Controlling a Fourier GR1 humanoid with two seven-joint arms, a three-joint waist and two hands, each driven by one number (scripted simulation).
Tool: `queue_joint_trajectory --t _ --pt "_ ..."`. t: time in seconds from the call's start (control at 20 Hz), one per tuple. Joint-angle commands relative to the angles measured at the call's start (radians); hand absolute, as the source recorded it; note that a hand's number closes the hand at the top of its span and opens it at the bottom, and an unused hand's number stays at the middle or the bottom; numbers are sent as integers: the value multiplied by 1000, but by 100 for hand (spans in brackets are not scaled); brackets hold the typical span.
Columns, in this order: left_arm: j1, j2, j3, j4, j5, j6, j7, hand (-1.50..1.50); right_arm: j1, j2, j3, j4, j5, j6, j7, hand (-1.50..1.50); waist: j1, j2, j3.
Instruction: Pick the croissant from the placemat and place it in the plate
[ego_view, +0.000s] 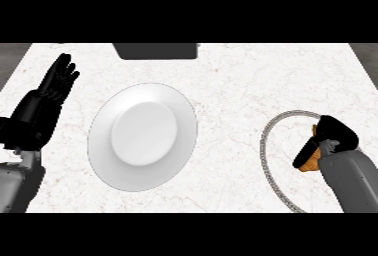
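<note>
A white plate (142, 136) lies left of the counter's middle with nothing on it. At the right, a pale round placemat (275, 150) with a braided rim is partly covered by my right arm. My right hand (334, 136) sits over the placemat, fingers curled round the orange-brown croissant (314, 161), of which only small parts show beside the fingers. Whether the croissant rests on the mat or is lifted I cannot tell. My left hand (52, 90) rests open at the left edge, fingers up, well apart from the plate.
A dark grey box-like object (156, 50) stands at the counter's far edge, above the plate. The white marble counter (236, 85) spreads between the plate and the placemat.
</note>
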Motion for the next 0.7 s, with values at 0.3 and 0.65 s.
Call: queue_joint_trajectory --t 0.3,0.65 --pt "25 -9 12 -84 -11 -10 57 0 35 25 -15 91 78 46 108 -150 15 0 1" --pt "24 -20 54 -13 -14 -69 5 0 43 -42 19 46 276 -110 -66 150 6 1 0"
